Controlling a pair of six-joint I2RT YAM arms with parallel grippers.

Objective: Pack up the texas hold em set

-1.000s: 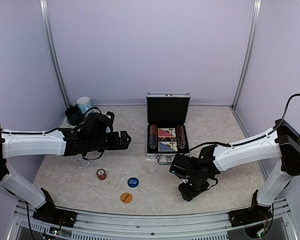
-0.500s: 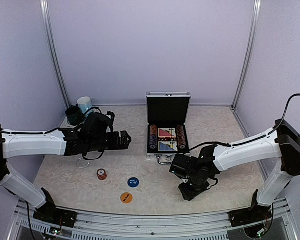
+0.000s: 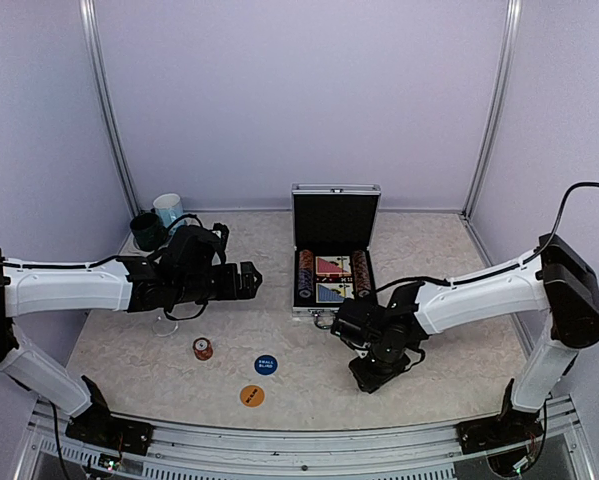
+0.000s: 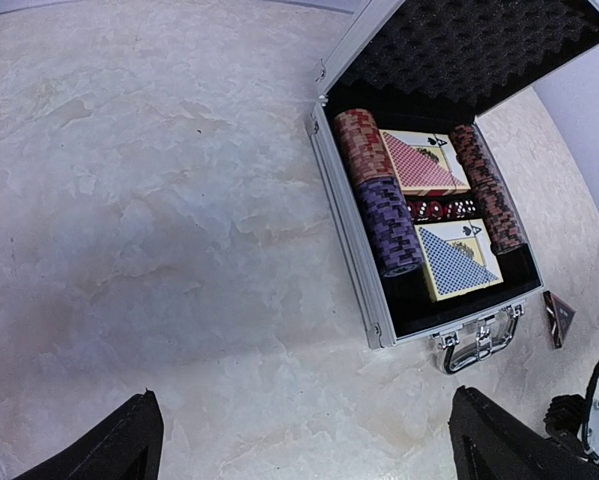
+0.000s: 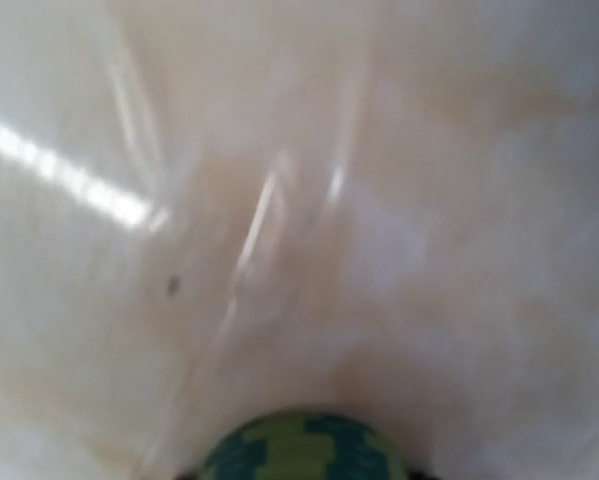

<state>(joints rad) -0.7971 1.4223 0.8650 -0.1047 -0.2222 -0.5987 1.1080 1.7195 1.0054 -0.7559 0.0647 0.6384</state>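
Orange comes first: the orange round button (image 3: 252, 396) lies nearest the front edge of the pale marbled bench (image 3: 449, 250). Just beyond it sits the blue round button (image 3: 266, 365), the two apart; to their left stands a small red poker chip stack (image 3: 203, 348).

Right of the buttons the right pincer (image 3: 367, 375) points down at the bench, close to the front of the case. Its wrist view is blurred and shows only a green-and-blue striped chip edge (image 5: 299, 448) at the bottom of the picture; its fingers are out of sight, so one cannot tell whether it is spread or pinching that chip.

Farther back, the left pincer (image 3: 249, 278) hangs over the bench to the left of the case; its dark fingertips (image 4: 129, 440) are spread wide apart.

The small silver aluminium case (image 3: 295, 285) lies open at mid-bench, its black foam-lined lid (image 3: 335, 218) upright and its handle (image 3: 326, 320) toward the arms. Inside are a brown-red chip stack (image 4: 359, 135) and a purple chip stack (image 4: 389, 225) along the left wall; a dark red chip stack (image 4: 487, 190) lies along the right; a red-backed card deck (image 4: 424, 160) and a blue-backed card deck (image 4: 457, 258) sit between them. A dark triangular marker (image 4: 559, 315) lies on the bench just right of the handle.

At the far left stand a dark green mug (image 3: 146, 230) and a light blue mug (image 3: 168, 208), side by side.
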